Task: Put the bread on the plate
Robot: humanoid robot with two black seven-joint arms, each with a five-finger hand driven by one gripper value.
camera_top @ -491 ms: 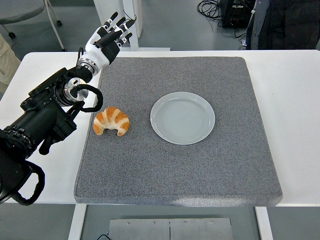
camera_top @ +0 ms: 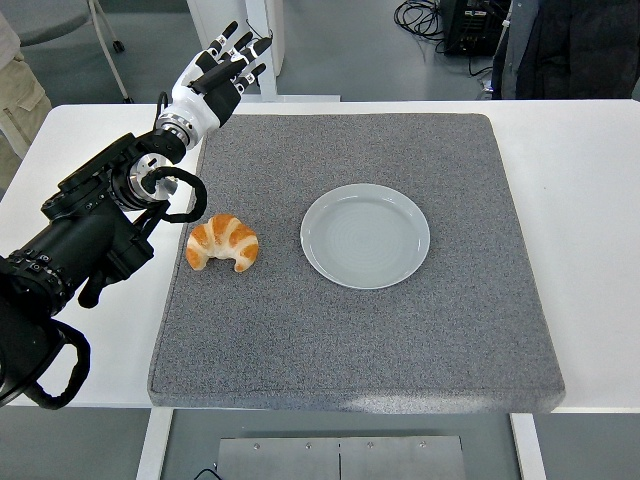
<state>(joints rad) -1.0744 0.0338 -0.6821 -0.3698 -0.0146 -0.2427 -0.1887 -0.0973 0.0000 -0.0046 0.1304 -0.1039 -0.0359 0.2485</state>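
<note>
A golden croissant [camera_top: 223, 243] lies on the left part of the grey mat [camera_top: 400, 330]. A pale grey-blue plate [camera_top: 365, 236] sits empty at the mat's middle, to the right of the croissant. My left hand [camera_top: 217, 78] is raised over the mat's far left corner, well beyond the croissant, with its fingers spread and holding nothing. My left arm [camera_top: 90, 235] reaches in from the left edge. My right arm is out of view.
The mat covers most of the white table [camera_top: 590, 200]. A person in dark clothes [camera_top: 570, 45] stands at the top right, and another person's beige clothing [camera_top: 20, 105] shows at the top left. Chair legs and cables lie on the floor behind.
My left hand has barely shifted. The person at the top left has moved a little further into view. Croissant and plate are unmoved.
</note>
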